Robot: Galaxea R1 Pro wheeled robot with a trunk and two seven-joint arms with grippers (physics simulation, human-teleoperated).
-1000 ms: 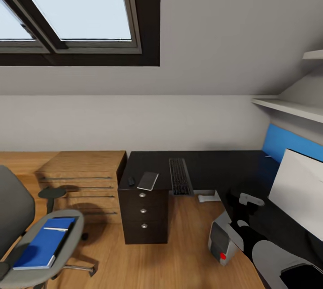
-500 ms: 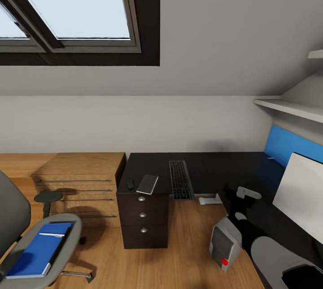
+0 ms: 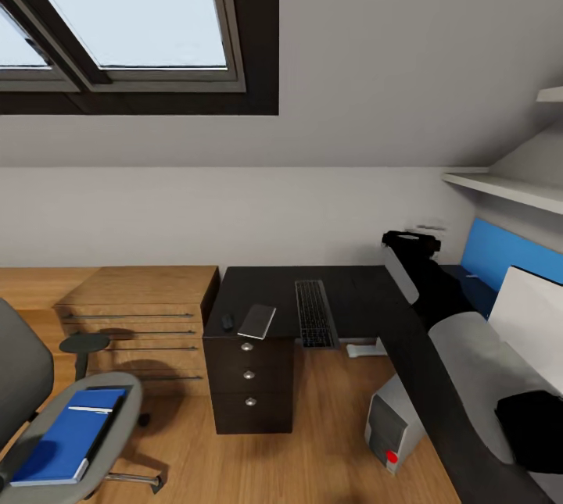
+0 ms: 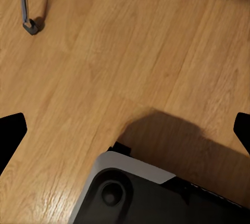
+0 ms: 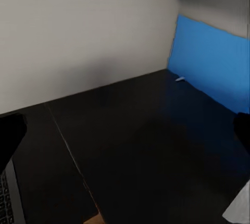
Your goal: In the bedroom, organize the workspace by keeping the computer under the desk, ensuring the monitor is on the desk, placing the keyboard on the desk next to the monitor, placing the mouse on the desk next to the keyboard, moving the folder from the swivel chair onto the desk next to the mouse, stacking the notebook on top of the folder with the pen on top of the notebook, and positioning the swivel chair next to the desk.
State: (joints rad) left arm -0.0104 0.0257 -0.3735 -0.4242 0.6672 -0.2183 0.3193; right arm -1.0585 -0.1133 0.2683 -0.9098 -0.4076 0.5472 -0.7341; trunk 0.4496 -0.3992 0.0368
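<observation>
The black desk (image 3: 356, 289) carries the keyboard (image 3: 314, 312), a dark mouse (image 3: 227, 322) and a grey notebook (image 3: 258, 320) above its drawer unit. At the right stands the monitor (image 3: 536, 324), white back towards me. A small white stick that looks like the pen (image 5: 179, 78) lies by the blue back panel. The grey computer (image 3: 395, 422) sits on the floor under the desk edge. On the swivel chair (image 3: 129, 394) lies the blue folder (image 3: 66, 434). My right gripper (image 3: 408, 240) hangs open over the desk top (image 5: 125, 135). My left gripper (image 4: 125, 130) is open above the wood floor.
A light wooden dresser (image 3: 141, 309) stands left of the drawer unit (image 3: 250, 379). White shelves (image 3: 508, 187) jut from the right wall above the monitor. A skylight (image 3: 125, 12) sits in the sloped ceiling. My own base (image 4: 156, 198) shows in the left wrist view.
My right arm has risen from low beside the computer to above the desk's far right part. Desk items, chair and folder have not moved.
</observation>
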